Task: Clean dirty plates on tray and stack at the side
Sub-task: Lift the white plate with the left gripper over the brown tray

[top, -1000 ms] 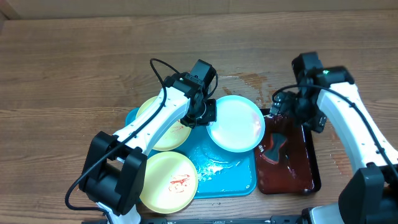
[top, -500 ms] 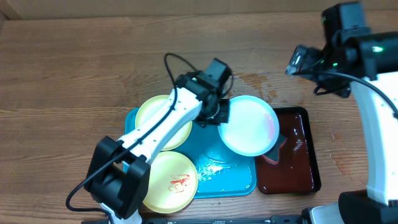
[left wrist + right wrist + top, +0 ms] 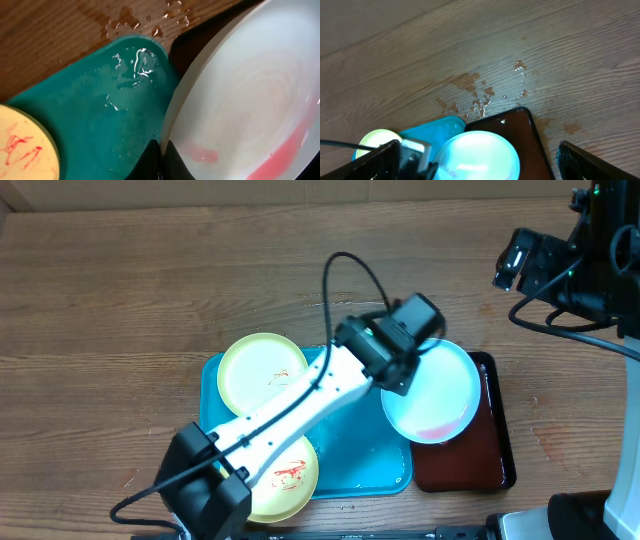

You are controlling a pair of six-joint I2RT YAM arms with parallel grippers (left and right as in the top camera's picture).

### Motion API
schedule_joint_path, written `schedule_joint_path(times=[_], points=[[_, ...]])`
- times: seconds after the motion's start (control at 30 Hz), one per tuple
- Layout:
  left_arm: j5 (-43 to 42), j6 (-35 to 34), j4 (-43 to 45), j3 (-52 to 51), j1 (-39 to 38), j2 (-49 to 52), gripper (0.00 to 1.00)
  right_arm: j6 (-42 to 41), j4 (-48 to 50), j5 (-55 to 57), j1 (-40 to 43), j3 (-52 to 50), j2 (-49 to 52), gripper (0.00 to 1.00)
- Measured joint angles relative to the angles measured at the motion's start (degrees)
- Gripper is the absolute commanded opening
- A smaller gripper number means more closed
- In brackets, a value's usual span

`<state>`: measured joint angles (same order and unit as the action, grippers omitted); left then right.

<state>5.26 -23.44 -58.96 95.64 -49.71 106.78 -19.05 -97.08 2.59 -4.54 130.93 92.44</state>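
My left gripper (image 3: 402, 366) is shut on the rim of the white-light blue plate (image 3: 436, 392) and holds it tilted over the dark red-brown tray. In the left wrist view the black fingertips (image 3: 152, 161) pinch the plate's (image 3: 250, 95) edge, and pink-red smears run across its lower face. Two pale yellow plates lie on the turquoise tray (image 3: 355, 450): one at the back left (image 3: 262, 372), one at the front (image 3: 288, 470) with red scribbles. My right gripper (image 3: 479, 147) hangs open and empty, high above the table's far right.
The dark red-brown tray (image 3: 497, 465) with a black rim sits right of the turquoise tray. Water drops (image 3: 485, 102) wet the wood behind both trays. The right arm (image 3: 590, 255) fills the top right corner. A black cable (image 3: 345, 270) loops above the left arm.
The left gripper has carried the white-light blue plate rightward off the turquoise tray to above the dark tray. The right arm has risen and pulled back toward the far right.
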Motion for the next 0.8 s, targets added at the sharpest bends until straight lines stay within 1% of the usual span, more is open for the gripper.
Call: schedule_joint_path(times=[0.17, 0.4, 0.63, 0.8], points=[[7.1, 1.1, 0.4, 1.2, -3.9, 0.0, 0.04, 0.5, 0.0, -0.3, 0.0, 0.0, 0.0, 1.00], [14.4, 1.5, 0.9, 1.9, -6.3, 0.0, 0.04, 0.8, 0.4, -0.3, 0.0, 0.0, 0.0, 1.00], [21.4, 2.3, 1.4, 2.3, -9.7, 0.0, 0.04, 0.6, 3.9, -0.2, 0.1, 0.0, 0.0, 1.00], [26.2, 3.1, 1.8, 2.3, -13.0, 0.0, 0.04, -0.1, 5.7, 0.4, 2.3, 0.0, 0.0, 1.00]])
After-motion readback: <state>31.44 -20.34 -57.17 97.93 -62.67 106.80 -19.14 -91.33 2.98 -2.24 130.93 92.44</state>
